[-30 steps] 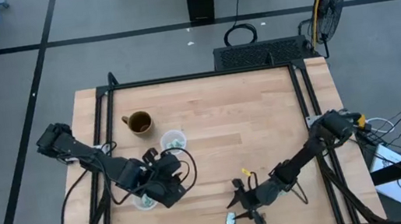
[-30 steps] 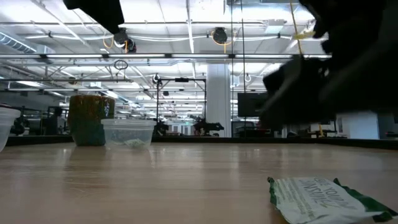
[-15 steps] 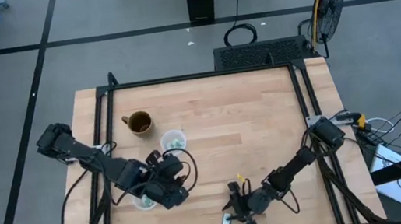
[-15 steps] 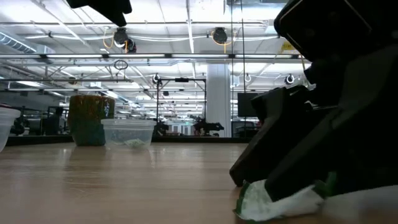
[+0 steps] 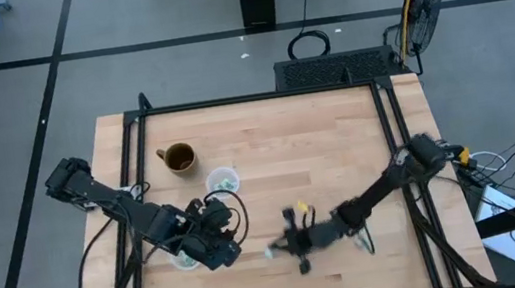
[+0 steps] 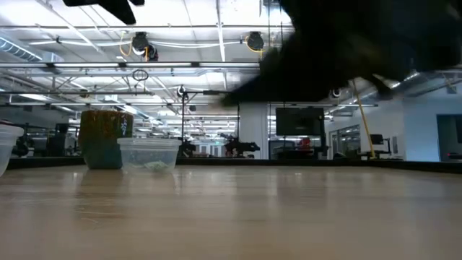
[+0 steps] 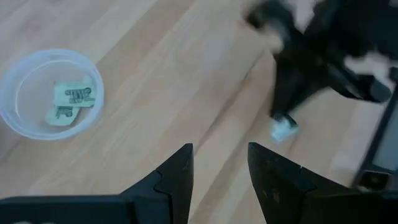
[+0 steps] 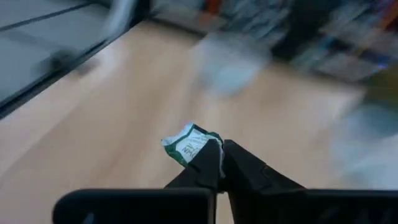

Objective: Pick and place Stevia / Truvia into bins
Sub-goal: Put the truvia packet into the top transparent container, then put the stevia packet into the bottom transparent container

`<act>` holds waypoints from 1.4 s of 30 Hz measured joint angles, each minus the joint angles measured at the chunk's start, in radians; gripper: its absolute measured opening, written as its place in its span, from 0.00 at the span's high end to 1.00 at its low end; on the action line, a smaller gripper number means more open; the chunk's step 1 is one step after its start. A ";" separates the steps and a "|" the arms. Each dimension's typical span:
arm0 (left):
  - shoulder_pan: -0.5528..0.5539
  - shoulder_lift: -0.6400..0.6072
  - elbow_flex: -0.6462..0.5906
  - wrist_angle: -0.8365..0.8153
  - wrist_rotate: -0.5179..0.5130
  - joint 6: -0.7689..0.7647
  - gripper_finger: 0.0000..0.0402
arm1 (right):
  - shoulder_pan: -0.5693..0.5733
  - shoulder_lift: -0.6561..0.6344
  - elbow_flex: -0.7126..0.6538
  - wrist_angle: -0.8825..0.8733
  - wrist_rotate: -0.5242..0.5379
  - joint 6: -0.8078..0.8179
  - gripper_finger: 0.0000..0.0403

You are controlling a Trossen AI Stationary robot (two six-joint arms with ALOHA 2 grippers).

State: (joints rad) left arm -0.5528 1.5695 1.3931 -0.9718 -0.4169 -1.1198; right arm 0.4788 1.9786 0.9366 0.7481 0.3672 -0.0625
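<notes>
My right gripper [image 5: 284, 248] hangs over the table's middle near part, shut on a crumpled green-and-white Stevia sachet [image 8: 188, 144], which also shows pale in the left wrist view [image 7: 284, 129]. One clear bin [image 5: 223, 180] stands on its base near the brown mug [image 5: 179, 158]; two sachets [image 7: 68, 102] lie in a bin [image 7: 18, 74]. A second bin [image 5: 186, 260] stands partly under my left gripper [image 5: 219, 240], which hovers open [image 7: 219, 152] with nothing between its fingers. My right gripper pinches one end of the sachet [image 8: 200, 151] between its two fingertips. The rest of the crumpled paper sticks out past the fingertips [image 8: 211, 163]. The fingers reach toward the table's left side. The sachet is lifted clear of the table.
The brown mug [image 6: 105, 137] and a clear bin [image 6: 148, 154] stand at the far left; another bin's rim [image 6: 6, 144] shows at the low view's edge. Bare wood lies between the two arms and over the table's far right.
My right gripper came down on the sachet lying near the table's near edge and shut on it. It then rose and went toward the table's left and far side, and the sachet, now crumpled, is lifted clear of the wood.
</notes>
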 joint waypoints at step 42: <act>-0.023 -0.307 0.000 -0.049 -0.377 0.291 0.60 | -0.536 0.151 0.362 -0.178 -0.285 -0.058 0.73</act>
State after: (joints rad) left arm -0.5762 1.2621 1.3933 -1.0210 -0.7937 -0.8283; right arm -0.0570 2.1292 1.2987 0.5703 0.0826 -0.1207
